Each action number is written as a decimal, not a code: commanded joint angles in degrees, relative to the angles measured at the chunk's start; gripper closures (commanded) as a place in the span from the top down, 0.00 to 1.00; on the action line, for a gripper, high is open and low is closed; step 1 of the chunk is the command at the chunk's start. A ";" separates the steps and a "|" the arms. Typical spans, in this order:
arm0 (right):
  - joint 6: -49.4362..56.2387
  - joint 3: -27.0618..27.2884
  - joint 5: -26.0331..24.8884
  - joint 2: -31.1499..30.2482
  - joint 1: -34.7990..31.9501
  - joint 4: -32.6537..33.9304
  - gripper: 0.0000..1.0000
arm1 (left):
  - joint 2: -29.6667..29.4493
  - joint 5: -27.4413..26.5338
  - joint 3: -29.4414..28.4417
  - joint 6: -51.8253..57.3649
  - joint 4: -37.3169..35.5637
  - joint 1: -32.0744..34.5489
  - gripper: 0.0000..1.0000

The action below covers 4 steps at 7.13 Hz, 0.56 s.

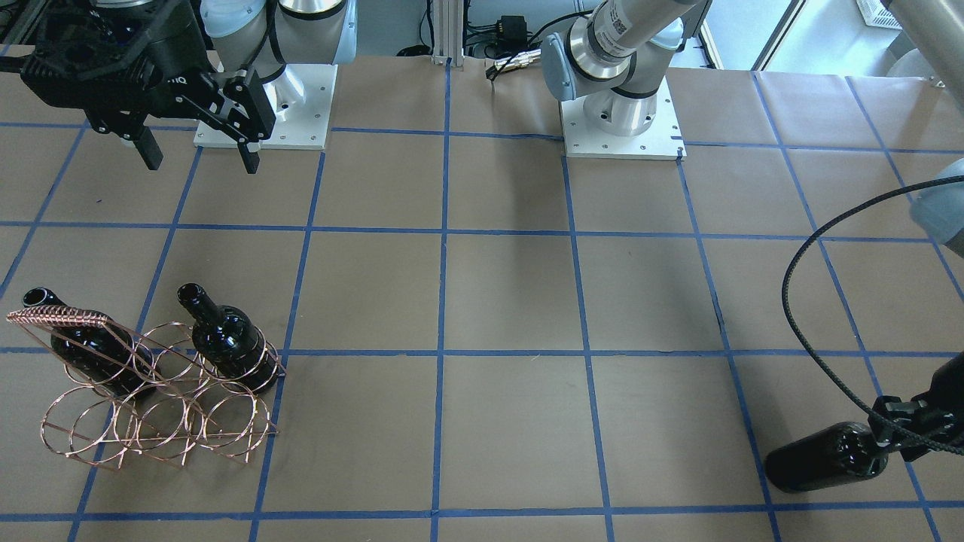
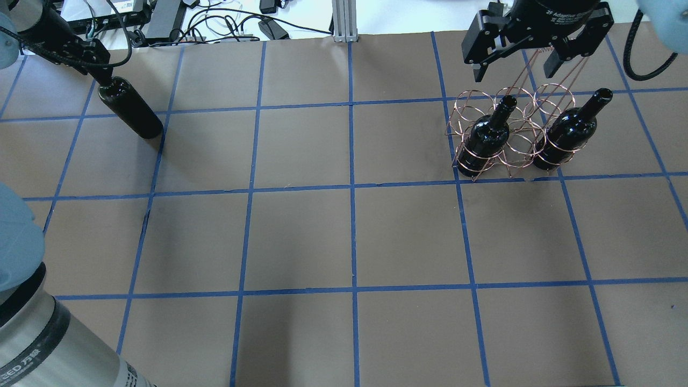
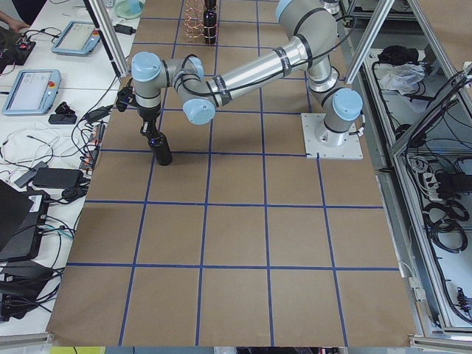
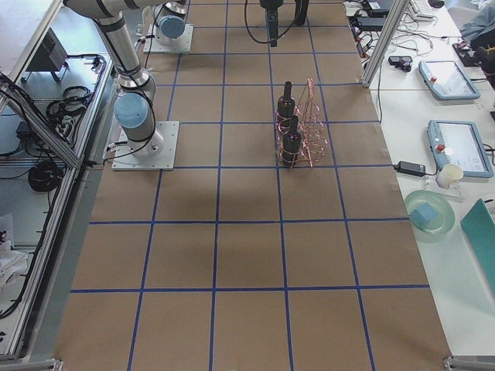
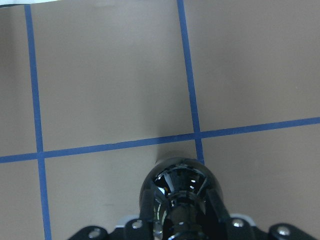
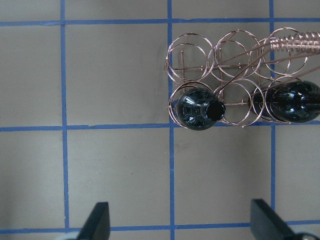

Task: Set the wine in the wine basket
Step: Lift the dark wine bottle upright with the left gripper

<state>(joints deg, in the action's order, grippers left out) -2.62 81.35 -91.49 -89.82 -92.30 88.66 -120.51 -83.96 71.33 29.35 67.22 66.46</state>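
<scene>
My left gripper point(image 2: 101, 79) is shut on the neck of a glossy black wine bottle point(image 2: 131, 110), held upright at the table's far left. It also shows in the front view point(image 1: 825, 458) and from above in the left wrist view point(image 5: 179, 192). I cannot tell whether its base touches the table. The rose-copper wine basket point(image 2: 520, 124) stands at the far right. Two more black bottles point(image 2: 486, 137) point(image 2: 570, 131) stand in the end rings of its near row; the ring between them holds nothing. My right gripper point(image 2: 529, 59) is open and empty, high above the basket point(image 6: 227, 50).
The table is brown paper with a blue tape grid point(image 2: 352, 188). Cables and power bricks point(image 2: 161, 21) lie beyond the far edge. An aluminium post point(image 2: 344, 19) stands at the far middle. The arm bases point(image 1: 621, 113) point(image 1: 263, 113) are bolted on the robot's side.
</scene>
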 commanded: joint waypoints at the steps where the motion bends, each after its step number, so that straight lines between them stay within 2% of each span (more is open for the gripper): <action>1: -0.02 0.04 0.00 0.00 -0.07 0.02 1.00 | 0.01 1.68 0.30 -0.17 0.02 0.24 0.00; 4: 0.07 0.04 0.00 0.00 0.02 0.02 1.00 | 2.19 1.00 0.65 -2.87 1.42 2.69 0.00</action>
<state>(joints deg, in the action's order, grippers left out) -2.61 81.39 -91.46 -89.82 -92.36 88.66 -119.49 -82.55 71.78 28.07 68.00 67.52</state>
